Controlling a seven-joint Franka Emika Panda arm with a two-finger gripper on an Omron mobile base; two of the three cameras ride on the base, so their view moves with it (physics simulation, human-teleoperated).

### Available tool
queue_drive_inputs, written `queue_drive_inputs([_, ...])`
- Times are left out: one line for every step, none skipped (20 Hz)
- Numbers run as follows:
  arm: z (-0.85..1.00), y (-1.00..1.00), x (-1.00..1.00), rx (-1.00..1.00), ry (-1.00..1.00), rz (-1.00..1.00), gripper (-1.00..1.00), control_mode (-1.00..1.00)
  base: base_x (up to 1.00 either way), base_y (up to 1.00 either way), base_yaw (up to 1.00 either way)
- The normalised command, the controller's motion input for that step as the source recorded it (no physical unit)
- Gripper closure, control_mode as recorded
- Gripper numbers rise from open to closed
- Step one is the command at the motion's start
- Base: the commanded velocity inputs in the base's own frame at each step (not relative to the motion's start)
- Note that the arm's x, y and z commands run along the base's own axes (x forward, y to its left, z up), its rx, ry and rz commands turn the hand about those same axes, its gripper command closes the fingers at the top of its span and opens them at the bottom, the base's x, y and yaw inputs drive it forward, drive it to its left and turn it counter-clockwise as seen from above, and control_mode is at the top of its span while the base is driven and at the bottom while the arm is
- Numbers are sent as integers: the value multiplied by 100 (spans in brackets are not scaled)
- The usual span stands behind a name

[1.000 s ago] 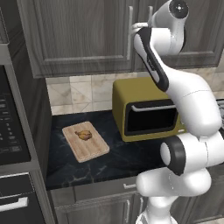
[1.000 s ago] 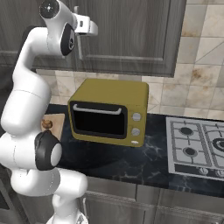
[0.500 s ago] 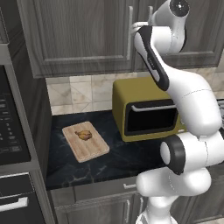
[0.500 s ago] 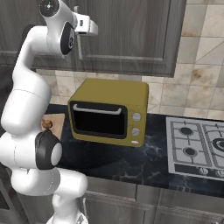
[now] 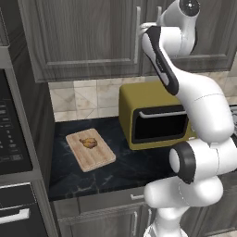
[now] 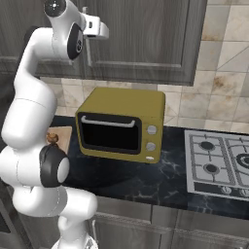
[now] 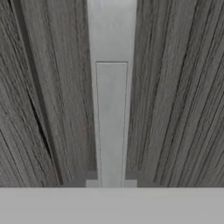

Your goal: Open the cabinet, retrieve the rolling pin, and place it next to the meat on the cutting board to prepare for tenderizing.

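**Gripper clamped on cabinet handle**

The gripper (image 5: 144,28) is closed around the handle (image 7: 111,109) of the cabinet (image 5: 83,37), whose doors are shut. Below, the meat (image 5: 89,143) sits on the board (image 5: 90,149) at the counter's left end, beside the toaster oven (image 5: 155,118).

Base views flank arm, share toaster oven (image 5: 155,115); hand view hugs cabinet (image 7: 175,87).

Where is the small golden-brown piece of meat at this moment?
In the left base view, the small golden-brown meat lies on the light wooden cutting board on the dark counter, left of the mustard-yellow toaster oven.
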Motion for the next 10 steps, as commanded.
queue_drive_inputs([0,0,0,1,0,1,100,-100,0,0,0])
queue_drive_inputs([0,0,0,0,0,2,100,-100,0,0,0])
queue_drive_inputs([0,0,0,0,0,2,100,-100,0,0,0])
queue_drive_inputs([0,0,2,0,0,2,100,-100,0,0,0])
queue_drive_inputs([0,0,9,0,0,3,100,-100,0,0,0])
queue_drive_inputs([0,0,11,0,0,6,100,-100,0,0,0])
queue_drive_inputs([0,0,10,0,0,8,100,-100,0,0,0])
queue_drive_inputs([0,0,0,0,0,8,100,-100,0,0,0])
queue_drive_inputs([0,0,0,-1,0,9,100,-100,0,0,0])
queue_drive_inputs([-3,0,-9,-1,0,7,100,-100,0,0,0])
